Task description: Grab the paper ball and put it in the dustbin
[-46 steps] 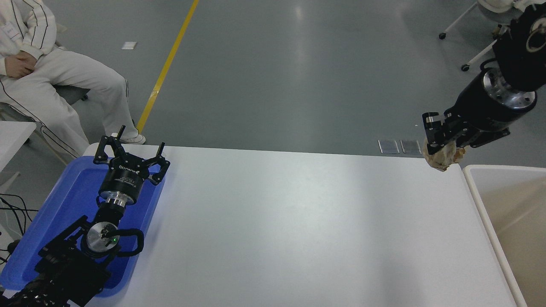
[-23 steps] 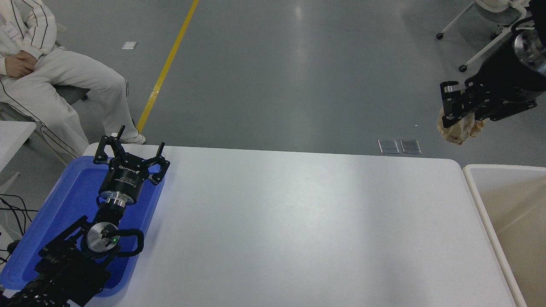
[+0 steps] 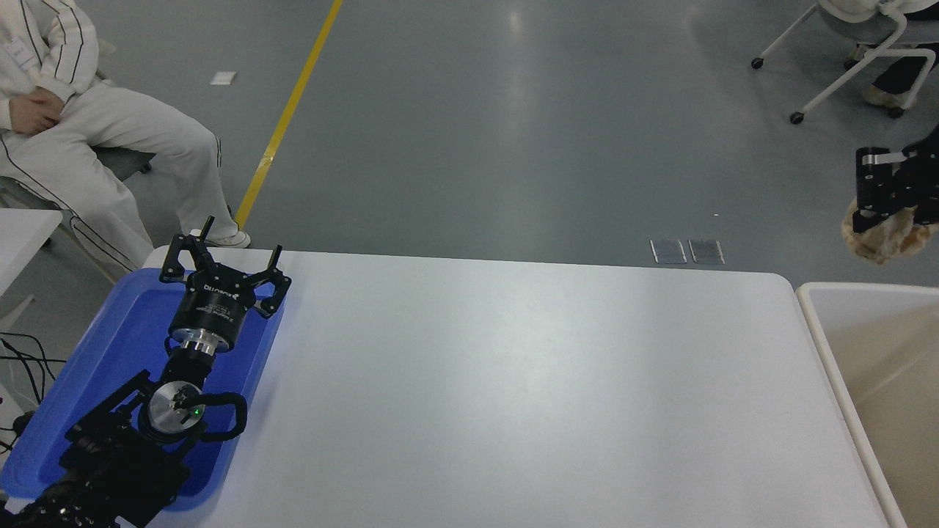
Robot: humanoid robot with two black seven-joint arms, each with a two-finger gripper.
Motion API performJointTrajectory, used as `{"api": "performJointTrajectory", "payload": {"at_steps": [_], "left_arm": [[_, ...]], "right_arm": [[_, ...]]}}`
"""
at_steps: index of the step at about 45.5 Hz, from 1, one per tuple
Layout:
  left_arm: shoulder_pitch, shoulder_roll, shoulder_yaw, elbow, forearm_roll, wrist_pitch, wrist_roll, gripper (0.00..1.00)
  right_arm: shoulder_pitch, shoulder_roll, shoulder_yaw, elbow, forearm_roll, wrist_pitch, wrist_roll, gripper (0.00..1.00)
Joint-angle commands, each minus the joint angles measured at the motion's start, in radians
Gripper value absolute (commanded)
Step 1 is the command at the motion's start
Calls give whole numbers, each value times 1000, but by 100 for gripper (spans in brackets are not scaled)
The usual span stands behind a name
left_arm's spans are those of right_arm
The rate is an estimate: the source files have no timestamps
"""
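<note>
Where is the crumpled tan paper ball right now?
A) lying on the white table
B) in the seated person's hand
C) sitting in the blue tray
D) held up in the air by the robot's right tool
D: the crumpled tan paper ball is clamped in the black right tool, up in the air beyond the white-rimmed beige plastic dustbin, touching nothing else.

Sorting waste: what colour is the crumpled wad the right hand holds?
Tan-beige crumpled paper ball; head view.
</note>
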Motion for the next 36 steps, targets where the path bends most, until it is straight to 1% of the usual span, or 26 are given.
{"api": "performJointTrajectory", "payload": {"at_steps": [1,7,9,21,36], "left_arm": [[0,0,0,0,0,0,0,100],[0,0,0,0,-1,0,0,100],[0,0,0,0,0,0,0,100],[0,0,0,0,0,0,0,100],[2,0,0,0,0,0,0,100]], "right_arm": [[-34,-112,-117,-67,-10,0,-1,0],[-69,-197,-117,-119,-19,0,-1,0],[-97,-210,-107,-145,-26,0,-1,0],[-321,-221,-38,-323,-33,0,-1,0],[-809,-231,300,-628,-34,0,-1,0]]}}
